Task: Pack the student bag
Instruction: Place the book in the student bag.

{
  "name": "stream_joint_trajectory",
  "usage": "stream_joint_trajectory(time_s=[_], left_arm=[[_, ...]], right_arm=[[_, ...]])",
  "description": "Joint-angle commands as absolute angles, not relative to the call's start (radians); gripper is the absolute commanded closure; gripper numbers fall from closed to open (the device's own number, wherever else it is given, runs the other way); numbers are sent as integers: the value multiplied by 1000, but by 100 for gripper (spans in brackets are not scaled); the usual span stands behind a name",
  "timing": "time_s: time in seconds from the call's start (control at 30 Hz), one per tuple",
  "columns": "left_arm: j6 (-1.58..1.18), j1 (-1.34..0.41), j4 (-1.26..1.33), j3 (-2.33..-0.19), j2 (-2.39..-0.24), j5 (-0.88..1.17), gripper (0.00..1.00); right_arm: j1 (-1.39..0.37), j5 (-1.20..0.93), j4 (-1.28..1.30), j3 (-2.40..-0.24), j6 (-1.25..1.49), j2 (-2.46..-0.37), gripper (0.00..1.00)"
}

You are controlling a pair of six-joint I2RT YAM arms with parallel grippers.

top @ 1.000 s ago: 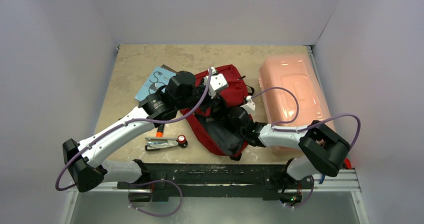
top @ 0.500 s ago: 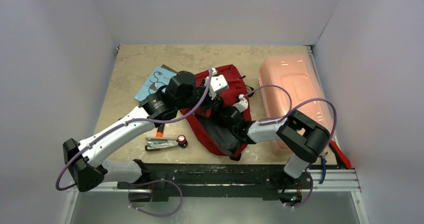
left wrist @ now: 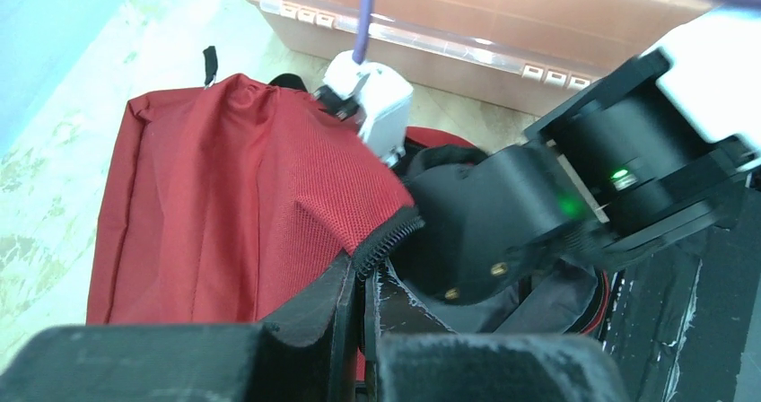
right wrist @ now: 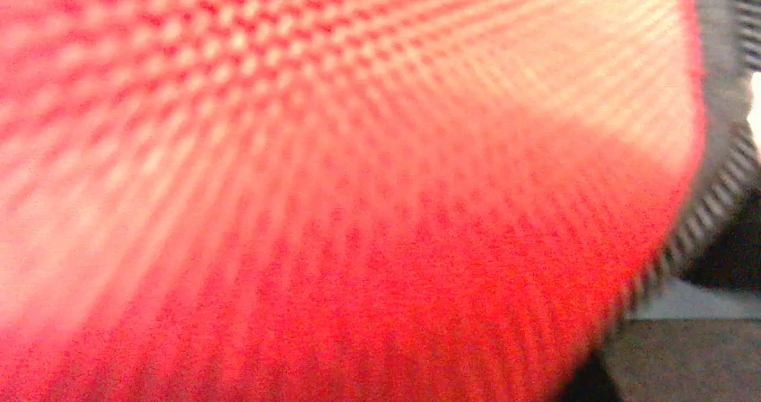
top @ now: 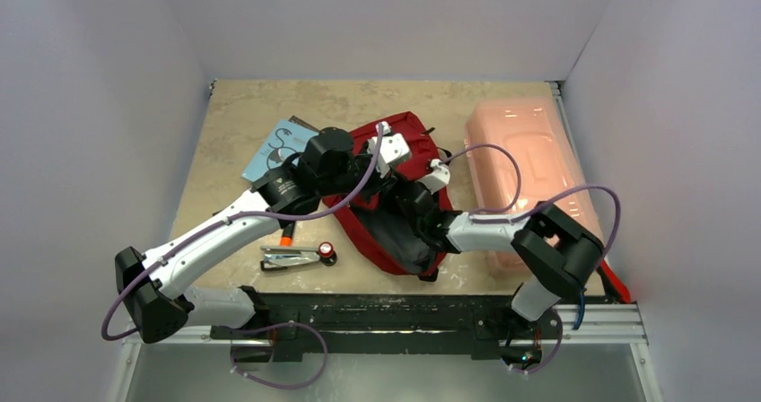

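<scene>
1 student bag [left wrist: 233, 196], 1 box [top: 525, 151], 1 book [top: 274, 149]

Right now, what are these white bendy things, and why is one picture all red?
They are two robot arms, each ending in a claw. The wide picture looks down from above; the other two come from cameras on the wrists. On the table lie a red backpack, a blue book and a pink plastic box. The left claw pinches the backpack's zipper edge. The right arm reaches into the opening; the right claw is hidden inside, and its camera sees only red fabric up close.
</scene>
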State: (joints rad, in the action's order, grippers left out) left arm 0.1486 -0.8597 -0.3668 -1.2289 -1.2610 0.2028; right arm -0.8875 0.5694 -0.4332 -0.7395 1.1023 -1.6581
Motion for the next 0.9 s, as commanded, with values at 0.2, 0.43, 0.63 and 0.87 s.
stream_joint_trajectory(time_s=[0.2,0.43,0.63,0.87], left_arm=[[165,-863,-318,-1250,-1284,170,100],[142,-864,-304,-1239,-1306,138,100],[32,-879,-356,-1258,-1327,101,100],[-159,-884,-308,-1166,-1310,136,88]], right_arm=[[-893,499,-322,-565,929,-1326,38],[-899,330,-162,-545,824,-1124,37],[-899,289,144,-600,797,-922,32],[-899,188,411,-690,772,-677,28]])
